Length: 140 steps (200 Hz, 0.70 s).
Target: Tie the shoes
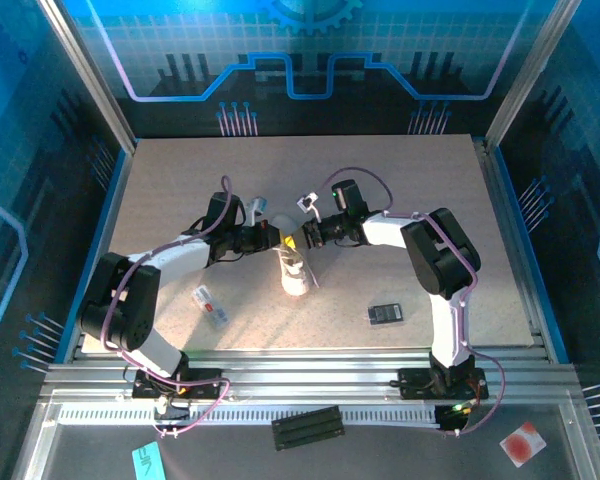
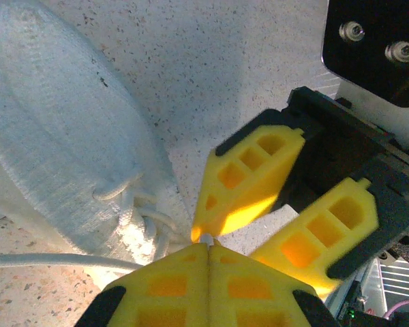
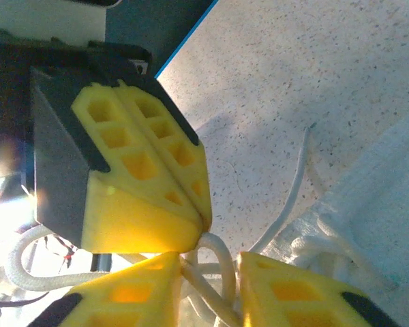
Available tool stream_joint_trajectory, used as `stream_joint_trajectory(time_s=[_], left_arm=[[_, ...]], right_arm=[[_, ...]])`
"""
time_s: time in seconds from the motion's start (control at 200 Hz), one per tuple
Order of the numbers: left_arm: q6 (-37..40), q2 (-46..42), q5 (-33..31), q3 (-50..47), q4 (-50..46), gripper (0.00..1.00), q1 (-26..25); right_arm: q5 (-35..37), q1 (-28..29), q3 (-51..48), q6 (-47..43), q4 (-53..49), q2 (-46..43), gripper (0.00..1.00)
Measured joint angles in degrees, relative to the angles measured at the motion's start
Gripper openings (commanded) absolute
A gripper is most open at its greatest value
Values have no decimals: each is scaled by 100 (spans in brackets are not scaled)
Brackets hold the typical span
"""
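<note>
While the left gripper [image 2: 208, 248] has its yellow fingers pressed together on a thin white lace [image 2: 54, 261], the right gripper [image 3: 210, 260] stands spread around the lace loops [image 3: 221, 251] and nearly touches the other's fingertips, so closing now could catch the wrong strand or jam claw against claw. The white sneaker [image 1: 295, 270] lies loose mid-table just below both claws. A hard pull might drag or tip it, or slip the lace from the pinch.

Overhead view is dim and blue-tinted, bench [image 1: 180, 180] softly lit; wrist views show warm glare, left claw [image 2: 208, 244] blurred.
</note>
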Motion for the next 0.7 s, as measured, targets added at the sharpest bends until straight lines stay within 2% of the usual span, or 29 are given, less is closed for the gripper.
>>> stream_joint_trajectory(time_s=[0.225,0.345,0.42,0.7], left_arm=[[2,0,35,0,9,0,0],[26,-4,103,11,-127,20,2],[129,-4,181,96,-323,28,26],[638,4,553,649,-1008,32,345]], right_arm=[[15,4,-46,-275,-105,-2,4],[151,15,-81,-581,-229,-37,2],[262,46,-105,-804,-380,-103,2],[407,52,-105,-1250,-645,-195,2]])
